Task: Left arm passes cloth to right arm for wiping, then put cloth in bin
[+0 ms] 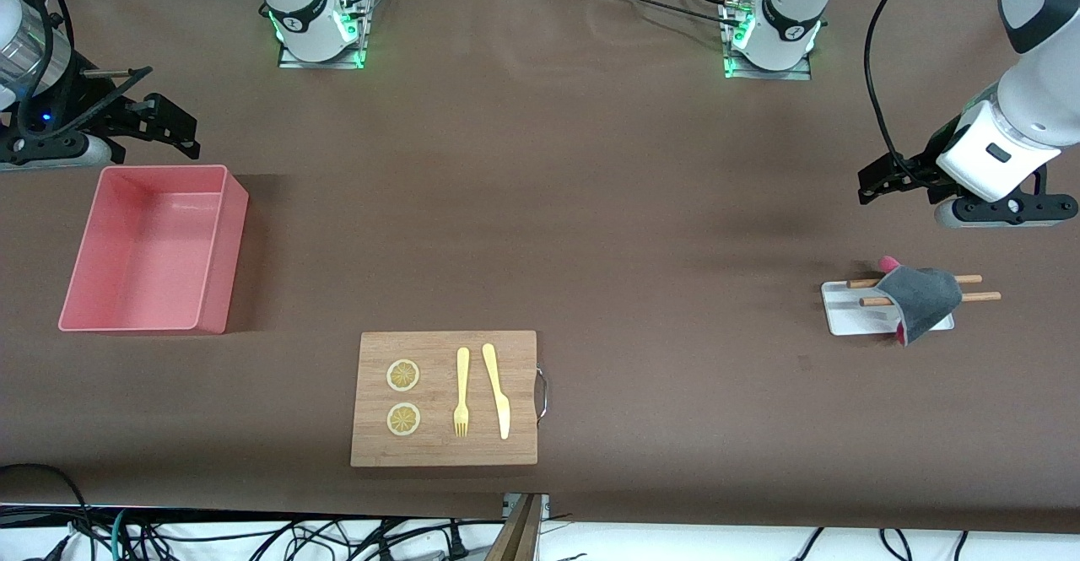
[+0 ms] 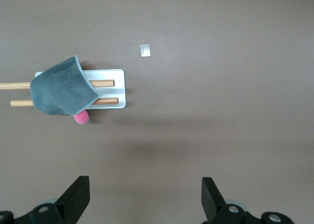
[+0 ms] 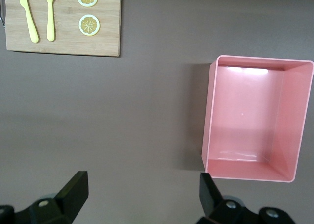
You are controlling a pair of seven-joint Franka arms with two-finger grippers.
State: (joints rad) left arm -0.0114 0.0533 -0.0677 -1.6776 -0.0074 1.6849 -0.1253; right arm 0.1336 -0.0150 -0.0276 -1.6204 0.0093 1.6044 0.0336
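Over the brown tabletop, both grippers' jaws gape; the left gripper should pinch the draped grey-and-pink cloth high.

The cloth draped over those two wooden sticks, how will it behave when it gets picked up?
Probably floppy: the cloth sags over the wooden sticks and folds to show its pink face. Likely light, since the thin sticks carry it. Lifting it might drag or roll the sticks on the white tray.
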